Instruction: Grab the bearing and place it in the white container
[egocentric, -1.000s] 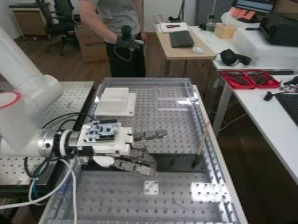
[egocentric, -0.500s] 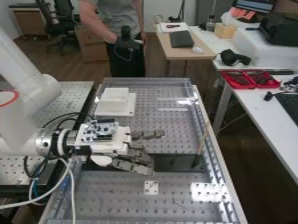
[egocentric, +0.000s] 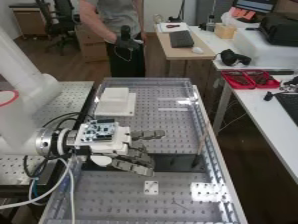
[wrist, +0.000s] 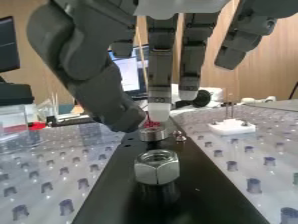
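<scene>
The hand (egocentric: 120, 146) reaches across the surface's left rail (egocentric: 58, 192), its fingers (egocentric: 133, 166) pointing toward the right rail (egocentric: 217, 155), with room between their tips and that edge. A thin stick (egocentric: 201, 144) stands tilted just inside the right rail, near the end of the dark strip (egocentric: 176, 162) that crosses the surface. On the near side of the strip sits a small white block (egocentric: 151, 187), apart from the hand. The white container (egocentric: 114, 96) lies toward the far left corner, well apart from the fingers.

The surface (egocentric: 126, 200) is a perforated sheet, dotted all over with holes. Beyond the right rail, a white side table (egocentric: 271, 107) carries red trays (egocentric: 249, 79).

In the wrist view, the fingers hang nearly straight, holding nothing, and the thumb (wrist: 100, 90) stands a narrow gap from the nearest fingertip (wrist: 159, 111). The bearing (wrist: 153, 133) lies on the strip, right by the tips of the thumb and that finger; whether either touches it cannot be told. A hex nut (wrist: 157, 167) stands on the strip nearer the camera, and a small metal piece (wrist: 179, 136) sits just beside the bearing. Two thin pins (wrist: 229, 109) rise from the white block.
</scene>
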